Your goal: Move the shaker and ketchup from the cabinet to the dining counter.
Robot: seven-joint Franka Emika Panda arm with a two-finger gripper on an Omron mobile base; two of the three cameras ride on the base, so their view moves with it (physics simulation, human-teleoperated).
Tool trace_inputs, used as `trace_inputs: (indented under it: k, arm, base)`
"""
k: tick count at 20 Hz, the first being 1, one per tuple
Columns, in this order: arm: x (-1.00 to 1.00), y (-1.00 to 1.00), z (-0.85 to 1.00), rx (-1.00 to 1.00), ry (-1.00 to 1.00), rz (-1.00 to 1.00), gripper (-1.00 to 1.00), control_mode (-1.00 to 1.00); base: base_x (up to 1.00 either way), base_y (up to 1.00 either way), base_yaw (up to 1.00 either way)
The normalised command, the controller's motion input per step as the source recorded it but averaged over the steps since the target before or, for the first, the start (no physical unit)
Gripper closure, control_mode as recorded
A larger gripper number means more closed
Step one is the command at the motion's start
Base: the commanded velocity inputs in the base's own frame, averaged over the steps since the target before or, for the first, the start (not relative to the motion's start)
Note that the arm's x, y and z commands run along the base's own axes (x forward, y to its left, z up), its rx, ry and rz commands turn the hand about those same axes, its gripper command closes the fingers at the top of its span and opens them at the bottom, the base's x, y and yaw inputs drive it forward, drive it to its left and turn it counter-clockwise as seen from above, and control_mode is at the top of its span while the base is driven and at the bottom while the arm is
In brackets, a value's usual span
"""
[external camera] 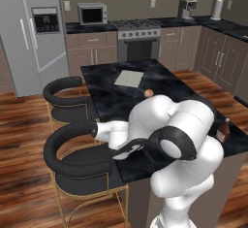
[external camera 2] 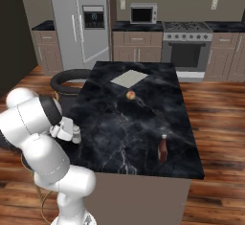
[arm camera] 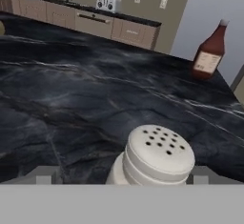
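On the dining counter (external camera 2: 143, 123), both task items look delivered: the ketchup (external camera 2: 163, 148) stands upright near the right front corner, well apart from the shaker (arm camera: 155, 157), which sits upright near the left front edge, just beside the stools. Gripper (external camera 2: 72, 134) is at that same left edge; in the hand view the shaker's perforated cap sits right between the finger tips, with a tip showing either side of it and clear of the cap. Jaws stand wide apart, not clamping anything, so I read this as a release: shaker resting on the marble under its own weight, though its base is below the frame edge so contact with the top can't be confirmed from there. Ketchup in the hand view is far across the slab, label facing the camera, nothing near it. Also on the counter: a pale square mat (external camera 2: 129, 78) and a small round fruit (external camera 2: 130, 95) toward the far end, clear of both items. Judgement: task essentially done. What's left is pulling the hand straight back or up without clipping the shaker cap, since it's close to the edge and could tip off
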Motion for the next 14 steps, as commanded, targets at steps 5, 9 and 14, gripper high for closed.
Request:
trace_inputs:
  k: [5, 9, 14]
  arm:
    - [-0.03, 0.18, 0.01, -0.02, -0.13, -0.01, -1.00, -1.00]
    - [0.00, 0.39, 0.00, -0.04, -0.14, 0.00, -1.00, -1.00]
    - [0.00, 0.30, 0.00, -0.06, -0.10, -0.02, -1.00, -1.00]
  base:
    - [0.00, 0.00, 0.00]
    - [0.00, 0.00, 0.00]
    - [0.00, 0.00, 0.00]
